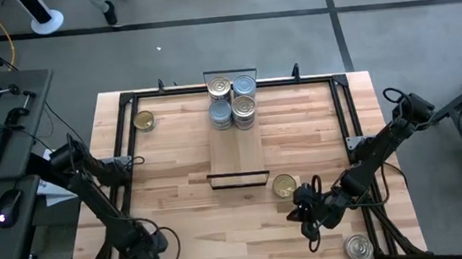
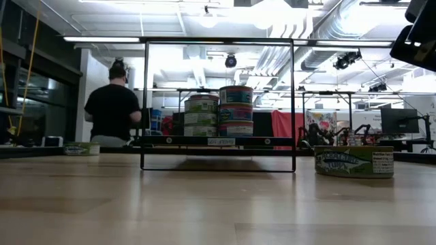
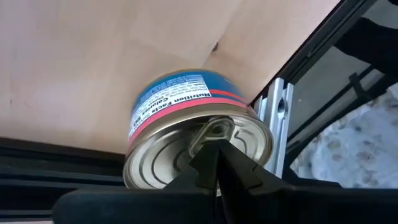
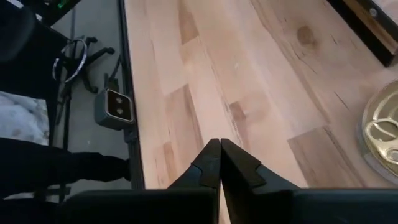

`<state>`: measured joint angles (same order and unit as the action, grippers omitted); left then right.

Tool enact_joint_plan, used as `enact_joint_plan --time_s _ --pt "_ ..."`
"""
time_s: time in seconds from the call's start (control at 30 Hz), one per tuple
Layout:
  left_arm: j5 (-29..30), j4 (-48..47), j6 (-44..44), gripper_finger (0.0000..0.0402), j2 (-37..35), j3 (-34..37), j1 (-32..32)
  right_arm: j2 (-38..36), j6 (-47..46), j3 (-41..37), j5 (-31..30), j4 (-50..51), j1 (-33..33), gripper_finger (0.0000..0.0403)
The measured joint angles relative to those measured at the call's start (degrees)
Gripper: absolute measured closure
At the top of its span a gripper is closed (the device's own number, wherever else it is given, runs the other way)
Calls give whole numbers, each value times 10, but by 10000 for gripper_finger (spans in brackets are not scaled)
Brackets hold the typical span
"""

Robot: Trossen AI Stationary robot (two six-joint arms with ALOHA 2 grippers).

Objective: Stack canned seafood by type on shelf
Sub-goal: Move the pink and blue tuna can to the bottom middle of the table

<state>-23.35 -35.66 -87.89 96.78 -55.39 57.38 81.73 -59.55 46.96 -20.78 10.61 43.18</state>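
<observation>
A butcher-block table (image 1: 178, 202) is bordered by a black metal frame (image 1: 120, 123). At the middle of its far side a narrow wooden shelf (image 1: 235, 156) with black wire ends is set. On the far half of the shelf, tins (image 1: 233, 102) are stacked in short piles that touch one another, some gold-topped and some silver-topped. Three single tins lie directly on the table: a gold-topped one (image 1: 143, 120) near the far left corner, another gold-topped one (image 1: 285, 185) just beside the shelf's near right corner, and a silver-topped one (image 1: 358, 247) at the near right corner; the left gripper holds a fourth by its ring pull at the near left edge.
</observation>
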Motion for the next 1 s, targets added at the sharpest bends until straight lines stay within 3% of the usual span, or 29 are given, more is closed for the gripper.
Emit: enact_joint_plan --time_s 0.1,0.27,0.47,0.6,0.83,1.0 --pt "23 5 28 402 6 0 -26 0 0 0 3 -6 0 402" --pt "157 51 112 402 5 -1 -102 0 17 0 9 -21 0 402" --pt "326 204 263 401 14 5 -208 0 19 0 26 -32 0 402" --pt "329 290 351 401 38 -3 -273 0 19 0 25 -59 0 402" --pt "241 263 510 401 114 -122 -298 1 46 0 2 -120 12 403" --pt "334 153 585 401 69 -162 -277 42 69 0 -33 -202 26 403"
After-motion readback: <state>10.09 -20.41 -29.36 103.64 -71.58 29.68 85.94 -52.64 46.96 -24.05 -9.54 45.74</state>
